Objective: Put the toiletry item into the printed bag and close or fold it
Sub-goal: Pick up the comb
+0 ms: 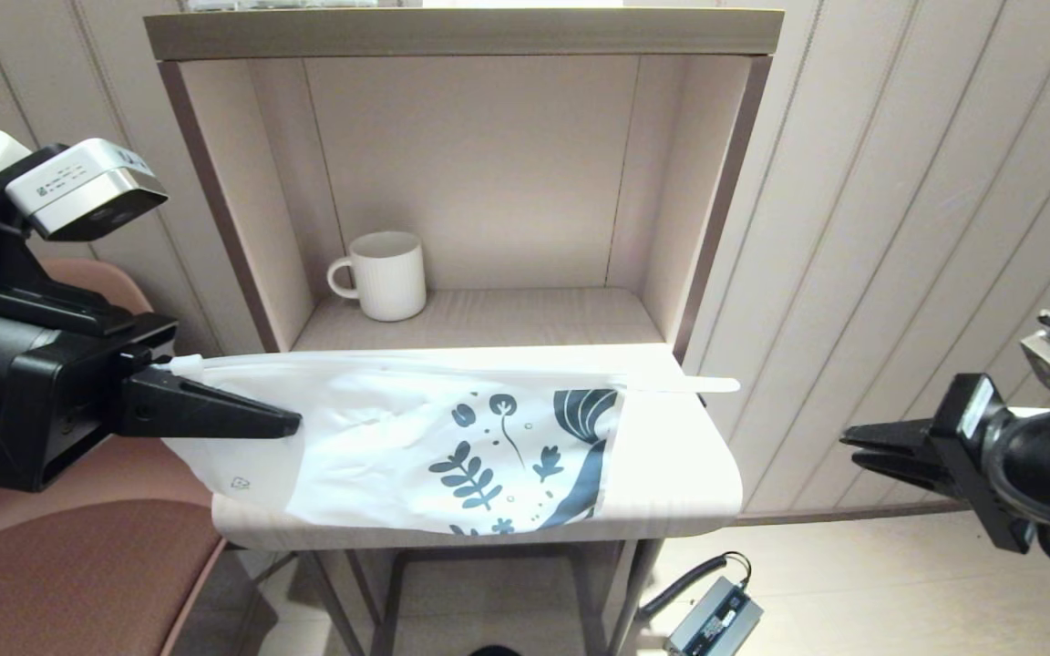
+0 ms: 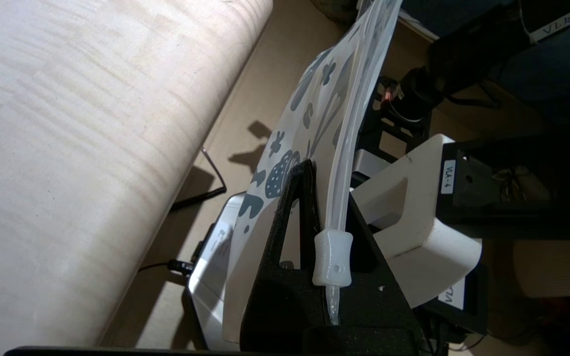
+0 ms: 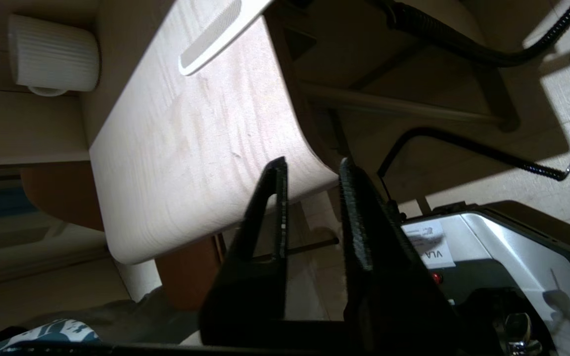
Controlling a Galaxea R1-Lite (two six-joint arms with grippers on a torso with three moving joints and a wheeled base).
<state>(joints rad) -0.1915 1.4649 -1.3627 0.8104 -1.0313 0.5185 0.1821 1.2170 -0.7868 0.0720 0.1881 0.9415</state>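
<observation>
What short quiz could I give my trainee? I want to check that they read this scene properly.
1. True or false: the right gripper is shut on the comb.
2. What does the left gripper clamp? A) the comb B) the printed bag C) nothing
3. Fill in: the white mug stands on the ___.

Key: 1 false, it is open and empty, and the comb sticks out of the bag; 2 B; 3 shelf.
</observation>
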